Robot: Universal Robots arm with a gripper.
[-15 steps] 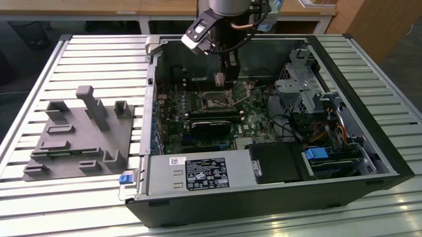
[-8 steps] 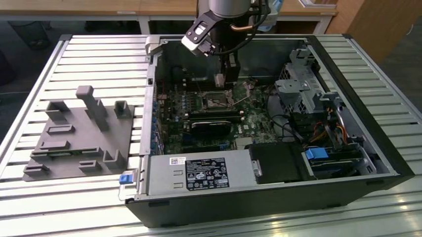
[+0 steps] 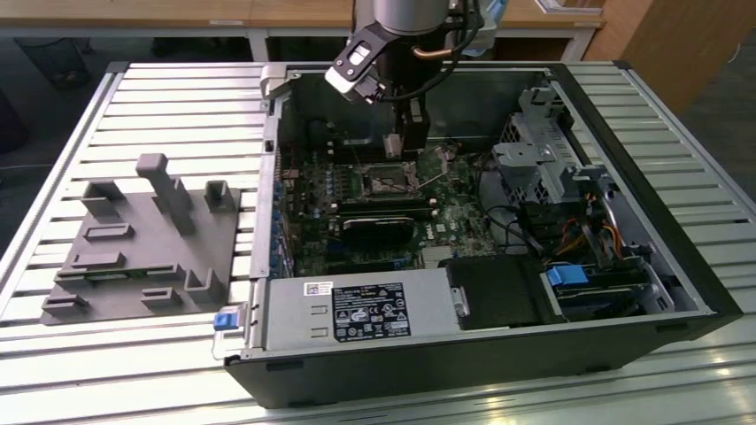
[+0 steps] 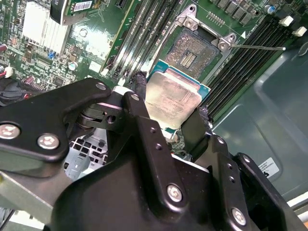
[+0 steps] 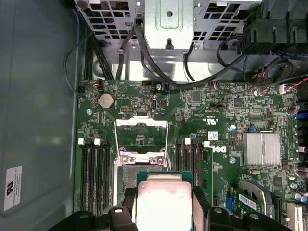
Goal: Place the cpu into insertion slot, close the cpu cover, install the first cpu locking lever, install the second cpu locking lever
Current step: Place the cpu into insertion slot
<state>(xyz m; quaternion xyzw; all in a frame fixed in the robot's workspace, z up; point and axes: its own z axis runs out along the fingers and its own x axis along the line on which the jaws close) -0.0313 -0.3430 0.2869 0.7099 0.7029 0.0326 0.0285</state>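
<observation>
Exterior view: my gripper (image 3: 406,152) hangs inside the computer case (image 3: 473,367), near the insertion slot (image 3: 387,181).
Second wrist view: my jaws are clamped on the cpu (image 4: 173,98), gripping opposite edges, apart from the bare slot.
First wrist view: the cpu cover (image 5: 141,137) is swung open.

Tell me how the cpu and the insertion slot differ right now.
The cpu has a smooth silvery-grey metal top; the insertion slot shows a dull pin-grid centre in a dark frame. The cpu is clamped in the gripper, held off the green board; the insertion slot sits fixed in that board, open and unfilled. Both are square and look about the same size.
</observation>
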